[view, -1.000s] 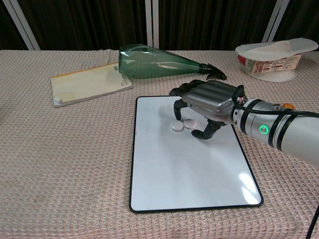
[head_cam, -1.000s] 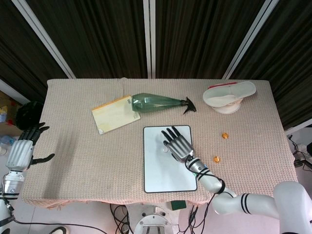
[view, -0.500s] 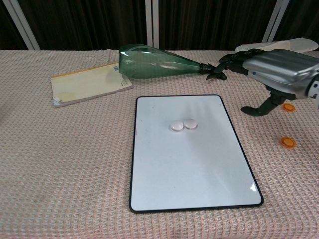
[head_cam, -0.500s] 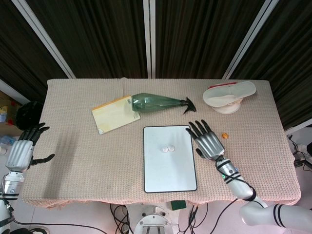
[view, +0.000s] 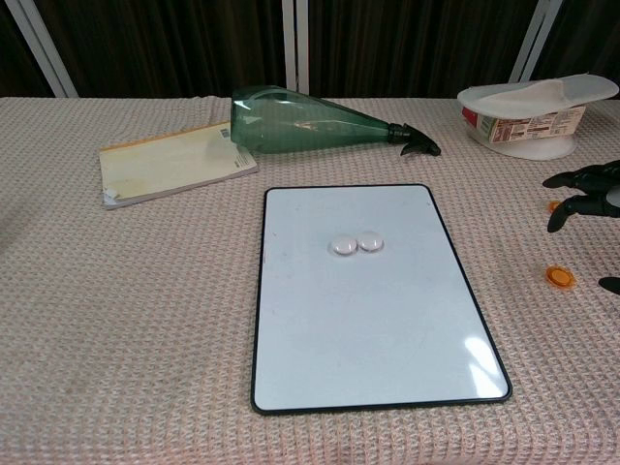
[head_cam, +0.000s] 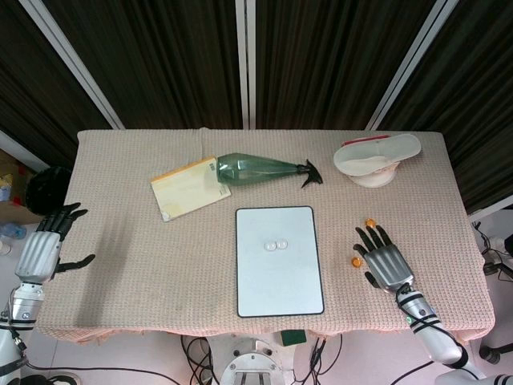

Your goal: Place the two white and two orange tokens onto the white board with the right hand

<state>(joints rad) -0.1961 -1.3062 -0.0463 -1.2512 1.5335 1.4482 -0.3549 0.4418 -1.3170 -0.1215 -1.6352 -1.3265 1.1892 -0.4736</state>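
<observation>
Two white tokens lie side by side on the white board, in its upper half. One orange token lies on the cloth right of the board. The other orange token lies nearer the front. My right hand hovers just right of the nearer orange token, fingers spread and empty. At the table's left edge my left hand hangs with its fingers apart, holding nothing.
A green bottle lies on its side behind the board, beside a yellow notebook. A white bowl-like container stands at the back right.
My right hand has left the white tokens on the board and swept right and toward the front, ending beside the nearer orange token. The left hand has barely shifted.
</observation>
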